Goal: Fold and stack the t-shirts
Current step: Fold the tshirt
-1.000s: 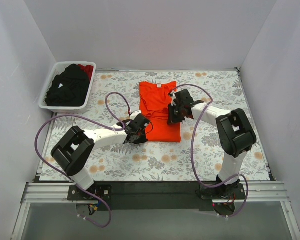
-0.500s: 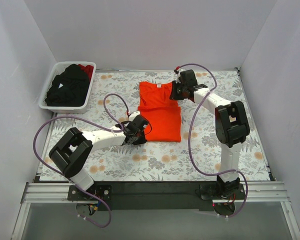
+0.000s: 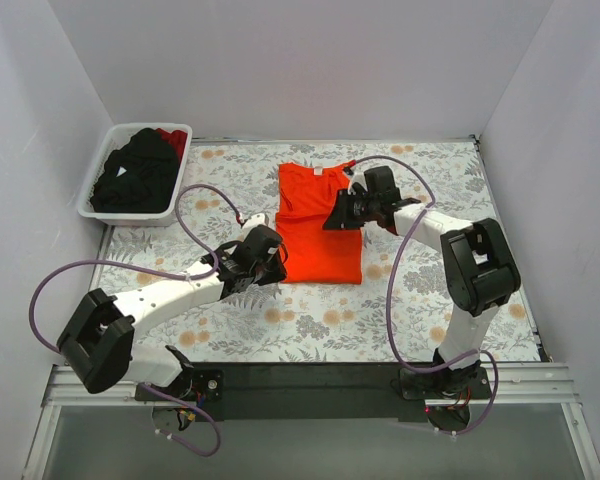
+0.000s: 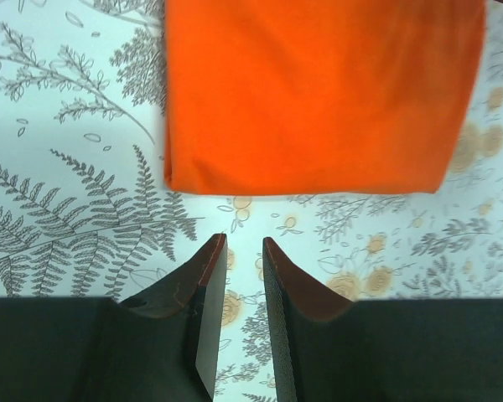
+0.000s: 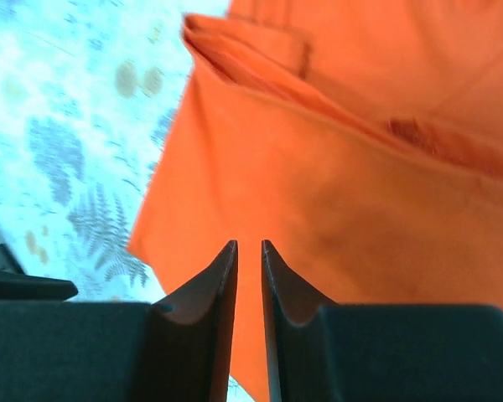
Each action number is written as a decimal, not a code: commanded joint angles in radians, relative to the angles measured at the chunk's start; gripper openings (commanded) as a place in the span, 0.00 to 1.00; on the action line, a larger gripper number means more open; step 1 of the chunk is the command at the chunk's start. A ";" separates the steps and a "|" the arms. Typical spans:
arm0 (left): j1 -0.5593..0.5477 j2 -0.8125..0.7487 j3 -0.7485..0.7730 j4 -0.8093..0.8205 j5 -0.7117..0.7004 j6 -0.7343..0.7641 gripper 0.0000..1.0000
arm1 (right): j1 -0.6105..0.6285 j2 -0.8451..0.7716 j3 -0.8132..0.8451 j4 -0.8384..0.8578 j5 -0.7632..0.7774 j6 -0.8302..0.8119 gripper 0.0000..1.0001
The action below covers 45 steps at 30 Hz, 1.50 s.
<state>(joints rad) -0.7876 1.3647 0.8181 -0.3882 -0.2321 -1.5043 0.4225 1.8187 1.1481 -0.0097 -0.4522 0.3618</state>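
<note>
The bright orange t-shirt (image 3: 320, 228) lies folded in a rectangle at the table's middle, its white neck label at the far end. It fills the far part of the left wrist view (image 4: 318, 92) and most of the right wrist view (image 5: 344, 209). My left gripper (image 3: 272, 262) (image 4: 243, 240) is just off the shirt's near-left corner, above bare table, with its jaws almost together and nothing between them. My right gripper (image 3: 336, 216) (image 5: 249, 244) hovers over the shirt's right side, jaws almost together and empty. Black shirts (image 3: 135, 178) and a dark red one (image 3: 174, 138) lie in the basket.
The white plastic basket (image 3: 130, 213) stands at the far left against the left wall. The table has a floral cloth (image 3: 430, 290). White walls close in the left, far and right sides. Purple cables loop from both arms.
My left gripper has risen from the shirt's near-left edge. My right gripper went up to the shirt's far-right corner, then came back down over its right side. The shirt's folded-over edge now lies farther up and straighter.
</note>
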 commanded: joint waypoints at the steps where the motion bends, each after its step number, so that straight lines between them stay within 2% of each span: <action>1: 0.022 -0.033 0.018 0.026 -0.035 0.006 0.23 | -0.042 0.023 0.028 0.186 -0.167 0.083 0.24; 6: 0.028 -0.035 0.003 0.028 -0.030 -0.008 0.23 | -0.041 0.187 0.181 0.240 -0.273 0.147 0.24; 13: 0.073 -0.045 -0.046 0.040 0.022 -0.011 0.23 | -0.056 0.410 0.361 0.251 -0.292 0.186 0.24; 21: 0.120 -0.035 -0.074 0.098 0.100 0.003 0.22 | -0.134 0.482 0.487 0.249 -0.283 0.244 0.24; 26: 0.134 -0.026 -0.074 0.135 0.126 0.006 0.22 | -0.149 0.337 0.383 0.252 -0.292 0.220 0.24; 32: 0.142 -0.015 -0.062 0.143 0.140 0.010 0.24 | -0.151 0.061 0.005 0.249 -0.223 0.148 0.27; 37: 0.142 0.004 -0.040 0.072 0.116 0.030 0.37 | -0.148 -0.169 -0.296 0.225 -0.169 0.111 0.39; 38: 0.140 0.011 -0.037 0.062 0.105 0.035 0.46 | -0.146 -0.199 -0.319 0.173 -0.158 0.092 0.40; 41: 0.142 0.023 -0.031 0.038 0.093 0.050 0.57 | -0.130 -0.317 -0.398 0.035 -0.065 0.003 0.42; 45: 0.140 0.069 -0.011 0.014 0.082 0.067 0.59 | -0.100 -0.494 -0.482 -0.080 0.105 -0.044 0.45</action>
<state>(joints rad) -0.6498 1.4067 0.7609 -0.3393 -0.1211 -1.4647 0.2977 1.4425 0.6983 0.0246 -0.4965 0.3969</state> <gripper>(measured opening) 0.589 0.438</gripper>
